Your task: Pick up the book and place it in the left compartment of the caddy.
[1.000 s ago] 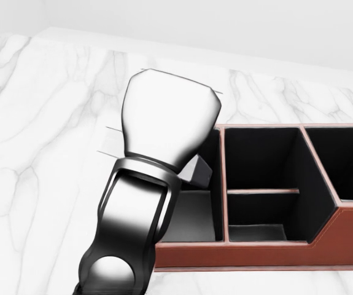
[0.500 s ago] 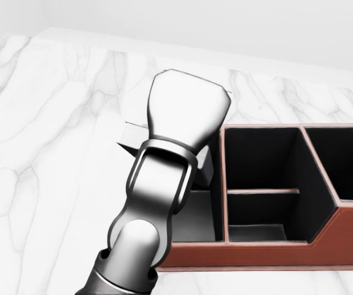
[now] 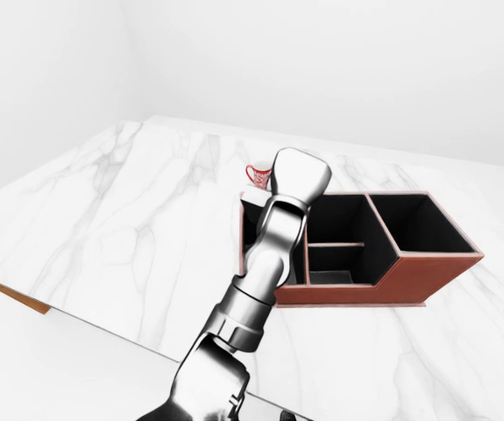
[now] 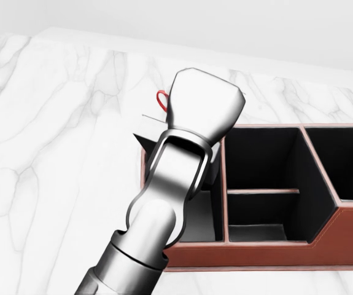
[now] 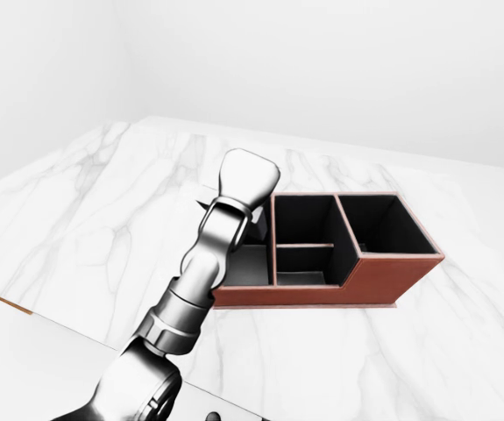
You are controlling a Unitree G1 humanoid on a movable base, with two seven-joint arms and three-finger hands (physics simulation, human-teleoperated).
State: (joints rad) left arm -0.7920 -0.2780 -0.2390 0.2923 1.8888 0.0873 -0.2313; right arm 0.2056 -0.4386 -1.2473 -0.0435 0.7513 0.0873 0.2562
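One left hand [image 4: 205, 107], now farther right over the caddy [image 4: 268, 253].

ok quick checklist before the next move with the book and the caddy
1. Left hand over the caddy's left end: ok, it sits above the left compartment.
2. Book lined up with that compartment: cannot tell, only a dark corner shows beside the wrist.
3. Grip on the book: cannot tell, the fingers are hidden under the hand.
4. Left compartment free: cannot tell, the arm covers most of it.
5. Red and white mug clear of the hand: ok, it stands outside the caddy.
6. Right hand out of the way: ok, not in view.
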